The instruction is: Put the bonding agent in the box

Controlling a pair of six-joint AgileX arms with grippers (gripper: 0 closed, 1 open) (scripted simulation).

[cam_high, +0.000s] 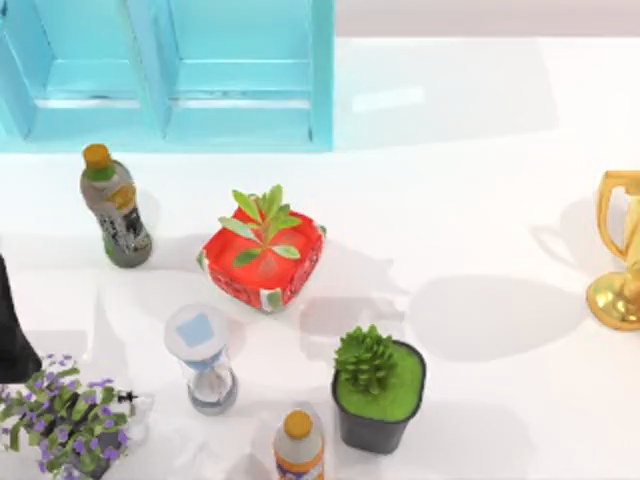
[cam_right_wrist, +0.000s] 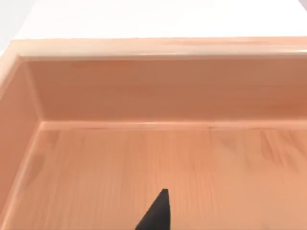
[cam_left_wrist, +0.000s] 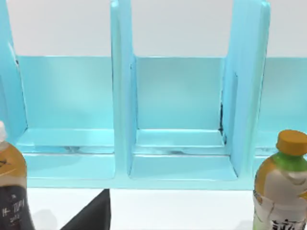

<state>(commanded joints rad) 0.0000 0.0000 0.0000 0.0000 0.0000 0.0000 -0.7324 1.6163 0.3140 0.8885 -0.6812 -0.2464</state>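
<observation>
Wood of the box [cam_right_wrist: 144,91] floor is seen just below the right gripper [cam_right_wrist: 156,213], the far wall beyond. An orange-capped bottle [cam_left_wrist: 283,187] is faced by the left gripper [cam_left_wrist: 91,213], a blue shelf [cam_left_wrist: 177,163] behind. Neither gripper's state can be told.

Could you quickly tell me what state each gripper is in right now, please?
Left gripper: beside the light blue partitioned shelf; state cannot be told.
Right gripper: above the pale wooden box; state cannot be told.
</observation>
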